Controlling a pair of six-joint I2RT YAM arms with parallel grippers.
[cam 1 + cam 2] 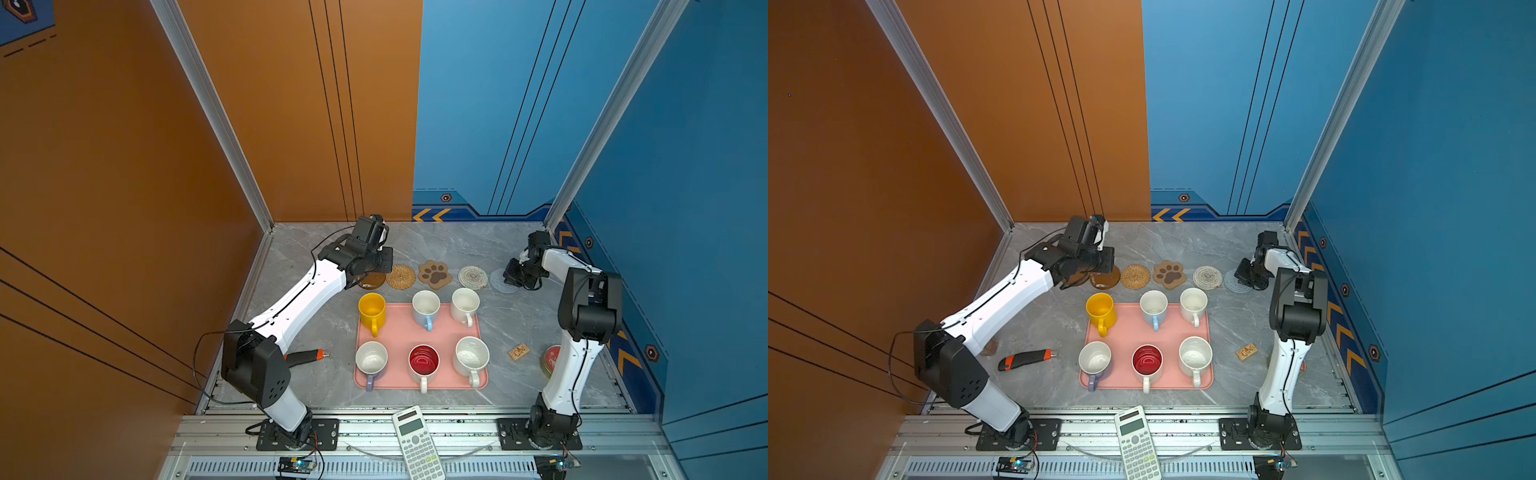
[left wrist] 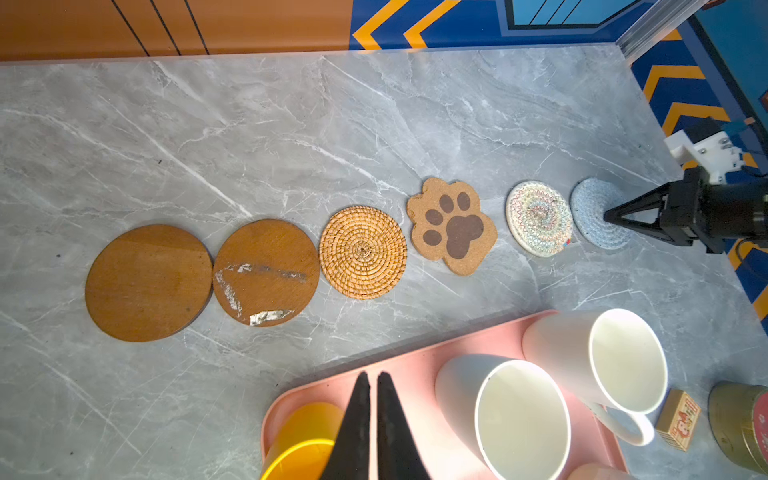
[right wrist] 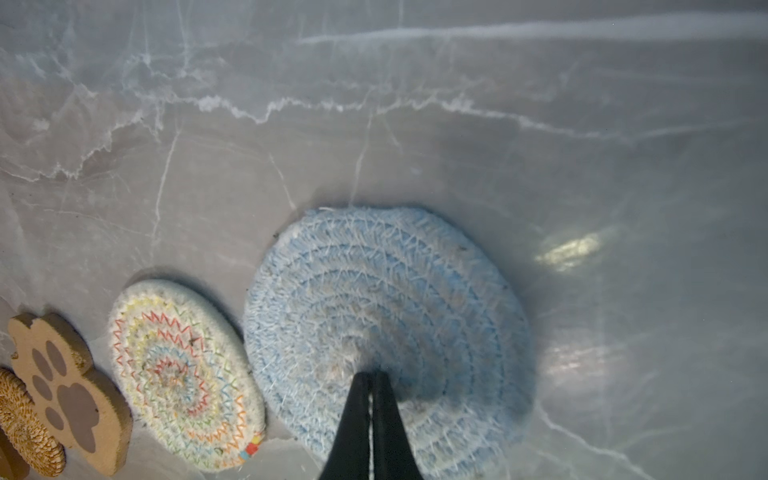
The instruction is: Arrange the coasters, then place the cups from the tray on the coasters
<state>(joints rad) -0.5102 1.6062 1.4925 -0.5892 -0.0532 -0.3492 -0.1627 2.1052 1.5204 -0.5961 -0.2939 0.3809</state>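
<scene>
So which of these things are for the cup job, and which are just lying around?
For the job: brown coaster, scratched brown coaster, tan woven coaster, paw coaster, white woven coaster, pale-blue coaster; yellow cup, blue cup, far white cup, lilac cup, red-inside cup, near white cup; pink tray.
Just lying about: calculator, utility knife, small wooden block, red-lidded tin.
</scene>
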